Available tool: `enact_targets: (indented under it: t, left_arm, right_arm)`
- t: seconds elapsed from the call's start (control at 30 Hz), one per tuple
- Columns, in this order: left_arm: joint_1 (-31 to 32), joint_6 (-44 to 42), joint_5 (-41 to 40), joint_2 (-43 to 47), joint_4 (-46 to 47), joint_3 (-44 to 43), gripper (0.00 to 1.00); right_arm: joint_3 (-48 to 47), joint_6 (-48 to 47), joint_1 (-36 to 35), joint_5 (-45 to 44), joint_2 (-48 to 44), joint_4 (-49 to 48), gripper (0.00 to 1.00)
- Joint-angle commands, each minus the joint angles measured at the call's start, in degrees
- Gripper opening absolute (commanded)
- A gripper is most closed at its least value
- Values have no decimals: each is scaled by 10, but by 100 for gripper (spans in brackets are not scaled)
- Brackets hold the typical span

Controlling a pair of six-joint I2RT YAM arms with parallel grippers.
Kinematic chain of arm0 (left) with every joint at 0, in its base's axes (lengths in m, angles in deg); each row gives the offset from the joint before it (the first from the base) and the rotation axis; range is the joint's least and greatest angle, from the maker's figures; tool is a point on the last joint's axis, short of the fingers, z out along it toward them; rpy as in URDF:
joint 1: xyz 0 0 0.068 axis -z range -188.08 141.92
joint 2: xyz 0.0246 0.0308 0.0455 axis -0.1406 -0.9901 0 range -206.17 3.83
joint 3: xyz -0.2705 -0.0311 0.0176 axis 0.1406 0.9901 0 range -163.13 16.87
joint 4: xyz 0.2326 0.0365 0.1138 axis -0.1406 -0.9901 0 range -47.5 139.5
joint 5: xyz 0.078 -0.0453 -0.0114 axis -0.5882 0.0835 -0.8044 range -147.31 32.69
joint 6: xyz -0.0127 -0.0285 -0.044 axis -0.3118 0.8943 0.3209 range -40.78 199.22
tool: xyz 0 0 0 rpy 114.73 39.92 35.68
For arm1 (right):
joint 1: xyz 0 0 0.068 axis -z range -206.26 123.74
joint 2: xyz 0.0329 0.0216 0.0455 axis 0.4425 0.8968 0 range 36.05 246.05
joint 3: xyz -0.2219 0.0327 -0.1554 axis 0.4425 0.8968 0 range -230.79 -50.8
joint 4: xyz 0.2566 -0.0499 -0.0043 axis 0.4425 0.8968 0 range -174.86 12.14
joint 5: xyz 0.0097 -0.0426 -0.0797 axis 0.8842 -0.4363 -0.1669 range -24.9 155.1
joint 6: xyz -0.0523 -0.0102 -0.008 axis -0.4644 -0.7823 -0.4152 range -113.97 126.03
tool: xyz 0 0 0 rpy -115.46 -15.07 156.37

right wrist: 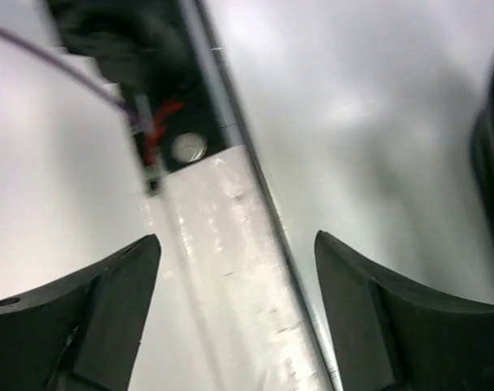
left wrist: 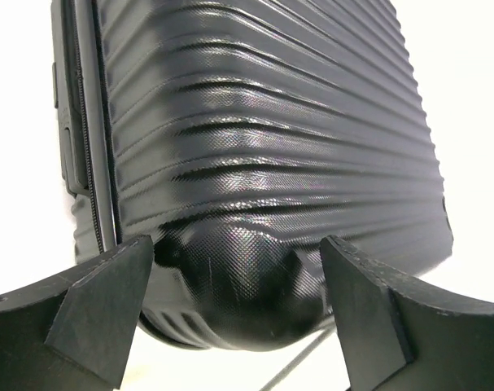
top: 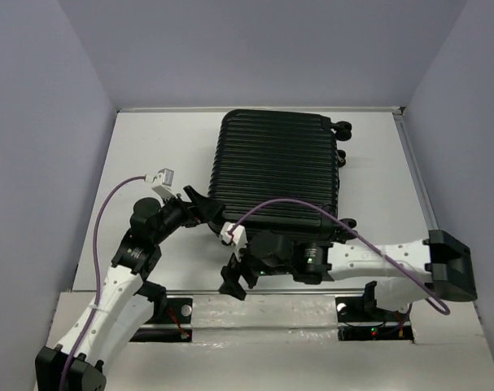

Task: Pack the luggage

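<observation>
Black ribbed hard-shell luggage (top: 277,167): closed, lying flat.
Left gripper (left wrist: 237,244): spread wide, flanking its corner.
Right gripper (right wrist: 237,238): spread, seemingly empty; blurred.

Surface: white table (top: 149,155), bare on its left part | Item carried: one black ribbed luggage (top: 277,167), laid flat and closed, set at the far centre | Wheels (top: 342,128): seen on its right side
</observation>
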Motion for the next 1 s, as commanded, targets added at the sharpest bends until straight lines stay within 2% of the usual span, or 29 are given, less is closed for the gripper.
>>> enact_targets:
  t: [0.0,0.07,0.2,0.27,0.33,0.47,0.53,0.77,0.87,0.97]
  left_arm:
    - [8,-23,35,-7,-26,-49,96]
    - [7,-35,16,-9,-44,-62,98]
    - [7,-66,-1,-17,-63,-92,99]
    - [7,-78,-3,-32,-69,-102,99]
    - [7,-94,-4,-53,-84,-116,99]
    - [7,-102,1,-75,-82,-112,99]
    - [7,-103,5,-79,-74,-106,99]
    - [15,-90,29,-96,-46,-83,99]
    - [36,-73,40,-90,-26,-73,99]
    - [78,-47,36,-77,-11,-62,99]
  right_arm:
    - [-29,22,29,56,-116,103,87]
    - [-31,31,79,69,-157,118,89]
    - [-57,60,274,16,-237,156,96]
    - [-79,73,326,-78,-243,191,98]
    - [-87,75,399,-127,-246,205,100]
    - [-76,85,494,-127,-236,209,100]
    - [-64,90,545,-85,-215,207,100]
    - [-61,90,572,-24,-111,170,100]
    - [-112,72,572,149,-26,133,97]
    - [-203,61,572,260,81,83,95]
